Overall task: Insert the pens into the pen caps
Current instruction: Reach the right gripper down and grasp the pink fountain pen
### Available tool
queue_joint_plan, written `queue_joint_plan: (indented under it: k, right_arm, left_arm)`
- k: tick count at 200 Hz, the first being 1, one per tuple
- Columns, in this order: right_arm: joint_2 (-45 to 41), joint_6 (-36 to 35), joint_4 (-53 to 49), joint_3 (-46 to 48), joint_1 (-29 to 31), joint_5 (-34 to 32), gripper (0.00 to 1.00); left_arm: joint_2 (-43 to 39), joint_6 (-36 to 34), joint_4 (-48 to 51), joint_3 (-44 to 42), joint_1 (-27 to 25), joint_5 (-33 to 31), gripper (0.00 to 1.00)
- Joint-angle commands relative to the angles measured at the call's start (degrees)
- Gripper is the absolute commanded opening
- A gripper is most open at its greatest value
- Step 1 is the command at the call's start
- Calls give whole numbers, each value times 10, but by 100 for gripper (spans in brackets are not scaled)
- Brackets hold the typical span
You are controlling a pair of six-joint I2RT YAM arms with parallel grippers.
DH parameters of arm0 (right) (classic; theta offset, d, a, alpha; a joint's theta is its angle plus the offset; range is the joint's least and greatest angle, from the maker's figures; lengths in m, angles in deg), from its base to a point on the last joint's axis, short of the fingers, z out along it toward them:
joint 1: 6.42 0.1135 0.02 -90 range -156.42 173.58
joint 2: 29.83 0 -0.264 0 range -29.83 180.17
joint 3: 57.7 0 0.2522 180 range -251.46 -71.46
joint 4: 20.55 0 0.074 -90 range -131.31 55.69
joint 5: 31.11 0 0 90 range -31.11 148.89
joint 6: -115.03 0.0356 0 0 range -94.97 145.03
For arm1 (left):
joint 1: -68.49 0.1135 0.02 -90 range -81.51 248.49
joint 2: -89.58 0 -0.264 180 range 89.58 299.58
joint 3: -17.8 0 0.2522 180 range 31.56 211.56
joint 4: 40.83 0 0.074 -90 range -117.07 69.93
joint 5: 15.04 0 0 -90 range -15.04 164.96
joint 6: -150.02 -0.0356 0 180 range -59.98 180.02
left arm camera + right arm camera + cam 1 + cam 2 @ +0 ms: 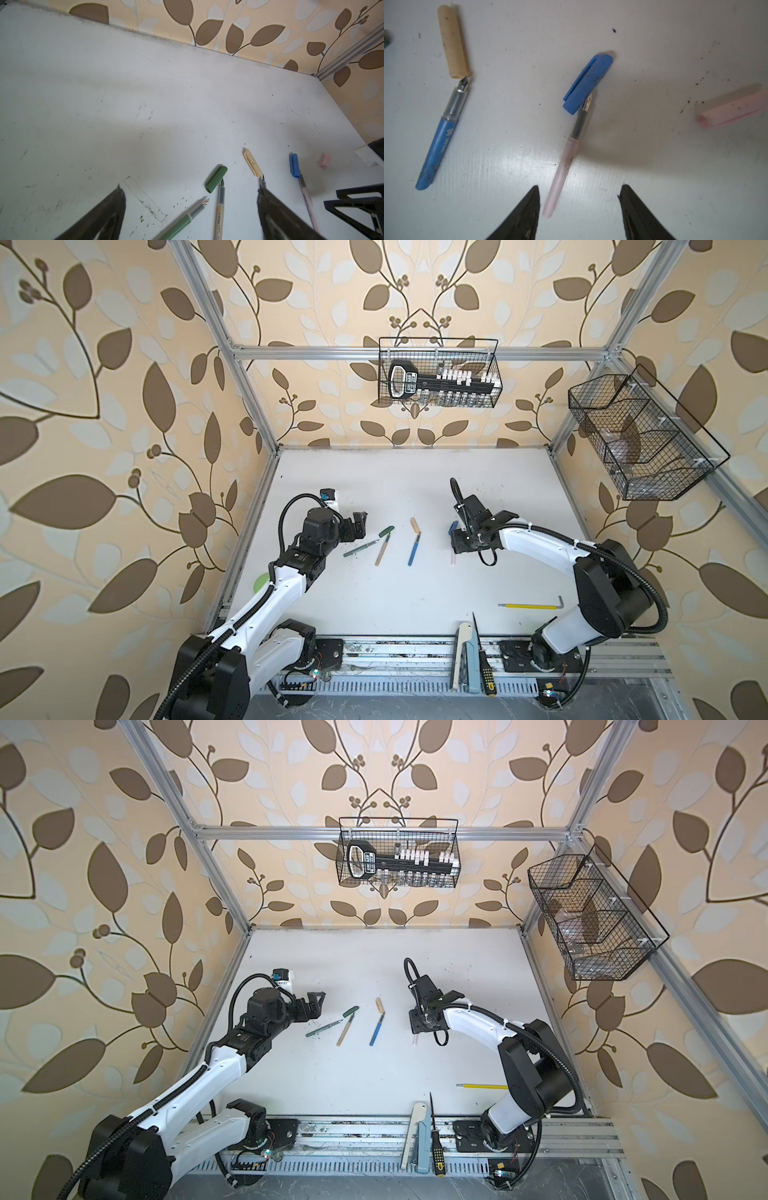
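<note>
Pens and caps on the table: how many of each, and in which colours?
Pens: 4 (green, tan, blue, pink)
Caps: 4 (green, tan, blue, pink)
Total: 8

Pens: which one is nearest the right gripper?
The pale pink pen: its tail end lies between the open fingertips of the right gripper, while the blue pen lies aside.

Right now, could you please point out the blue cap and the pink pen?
blue cap [588,82]: right wrist view, middle of its body.
pink pen [569,155]: right wrist view, middle of its barrel.
</note>
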State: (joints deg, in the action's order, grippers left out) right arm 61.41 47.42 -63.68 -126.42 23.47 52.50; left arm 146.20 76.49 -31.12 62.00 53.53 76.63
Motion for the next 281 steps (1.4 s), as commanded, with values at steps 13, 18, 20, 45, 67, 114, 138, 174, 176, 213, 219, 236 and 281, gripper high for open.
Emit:
queue_joint_plan:
  k: [13, 18, 20, 45, 67, 114, 138, 174, 176, 213, 219, 236, 281]
  right_arm:
    - [36, 13, 20, -26, 3, 15, 59]
    - [41, 13, 21, -28, 3, 16, 59]
    - [43, 13, 21, -28, 3, 16, 59]
    - [65, 10, 20, -39, 3, 12, 56]
    - [82, 8, 19, -48, 3, 7, 55]
    - [111, 5, -1, -67, 8, -21, 50]
    - [123, 3, -1, -73, 8, -20, 49]
    - [142, 6, -18, -90, 11, -36, 42]
    - [142, 6, -19, -89, 12, -37, 42]
    - [150, 8, -22, -89, 15, -47, 34]
    - [152, 8, -22, -89, 15, -48, 32]
    - [155, 7, -23, -87, 16, -50, 29]
    - [158, 9, -20, -77, 16, -48, 14]
  left_arm:
    - [-35, -9, -47, -22, 0, 12, 99]
    - [-38, -9, -49, -24, 0, 12, 99]
    - [-39, -10, -50, -25, 0, 11, 99]
    - [-43, -6, -46, -24, 0, 16, 99]
    - [-35, -3, -22, -11, 0, 6, 99]
    - [-50, 6, -20, -18, 0, -22, 99]
    - [-61, 5, -25, -23, 0, -21, 99]
    - [-53, 6, -15, -16, 0, -20, 99]
    - [-52, 6, -14, -15, 0, -21, 99]
    - [-46, 8, -11, -12, 0, -19, 99]
    - [-45, 7, -10, -12, 0, -19, 99]
    - [-47, 8, -10, -12, 0, -17, 99]
    - [-39, 7, -14, -10, 0, -8, 99]
